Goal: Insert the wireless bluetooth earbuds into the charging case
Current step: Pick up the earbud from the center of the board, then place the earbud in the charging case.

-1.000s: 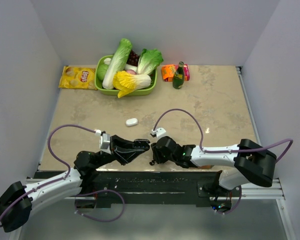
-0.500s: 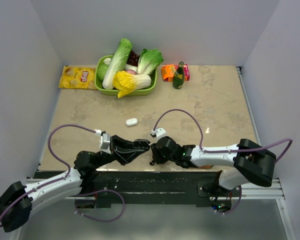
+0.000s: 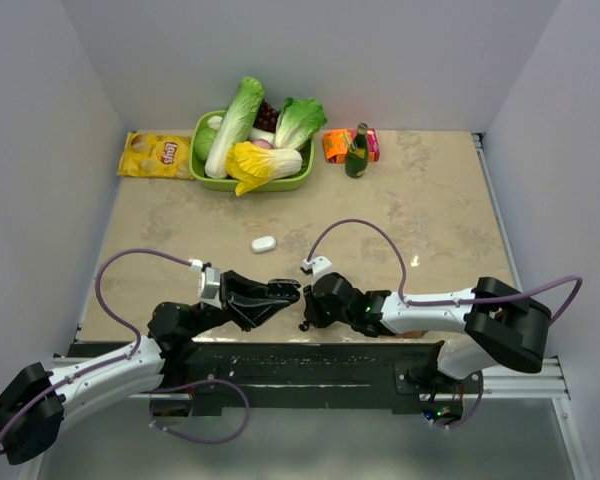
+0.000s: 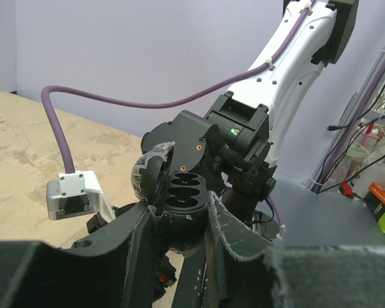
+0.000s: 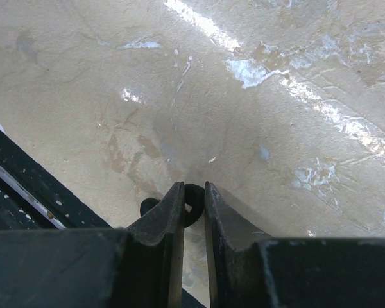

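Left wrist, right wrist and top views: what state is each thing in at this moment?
black charging case, lid open, both sockets empty
left gripper, shut on the black charging case
right gripper, shut on a black earbud
black earbud, pinched between the fingers, not yet in the case
white case, lying flat, looks closed
green bottle, upright

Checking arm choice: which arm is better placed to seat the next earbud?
Right: the right hand pinches a black earbud close to the open black case, which the left hand is holding.
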Robot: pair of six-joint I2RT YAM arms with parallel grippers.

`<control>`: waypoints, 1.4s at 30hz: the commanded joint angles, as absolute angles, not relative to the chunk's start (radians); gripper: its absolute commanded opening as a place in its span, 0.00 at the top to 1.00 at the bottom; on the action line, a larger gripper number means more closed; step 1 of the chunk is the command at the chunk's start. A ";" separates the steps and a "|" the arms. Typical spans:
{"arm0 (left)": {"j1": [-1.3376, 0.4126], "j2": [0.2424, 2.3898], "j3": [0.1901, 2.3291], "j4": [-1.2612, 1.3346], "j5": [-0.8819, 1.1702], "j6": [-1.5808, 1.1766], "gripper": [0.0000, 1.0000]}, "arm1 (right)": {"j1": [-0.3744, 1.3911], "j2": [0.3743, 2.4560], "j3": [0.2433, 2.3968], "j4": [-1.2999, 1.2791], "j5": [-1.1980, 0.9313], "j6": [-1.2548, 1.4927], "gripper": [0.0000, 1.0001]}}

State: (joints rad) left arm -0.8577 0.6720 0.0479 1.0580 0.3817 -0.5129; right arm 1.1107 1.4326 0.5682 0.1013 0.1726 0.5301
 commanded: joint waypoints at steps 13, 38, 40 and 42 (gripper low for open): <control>-0.853 0.677 -0.120 1.131 0.382 -0.514 1.00 | 1.109 1.341 0.538 0.029 0.204 0.552 1.00; -0.854 0.761 -0.120 1.229 0.331 -0.532 1.00 | 1.117 0.745 0.722 -0.197 0.198 0.189 1.00; -0.853 0.767 -0.111 1.235 0.331 -0.535 1.00 | 1.132 0.744 0.783 -0.238 0.180 0.170 1.00; -0.854 0.790 -0.103 1.244 0.347 -0.541 1.00 | 1.167 0.741 0.821 -0.294 0.210 0.141 1.00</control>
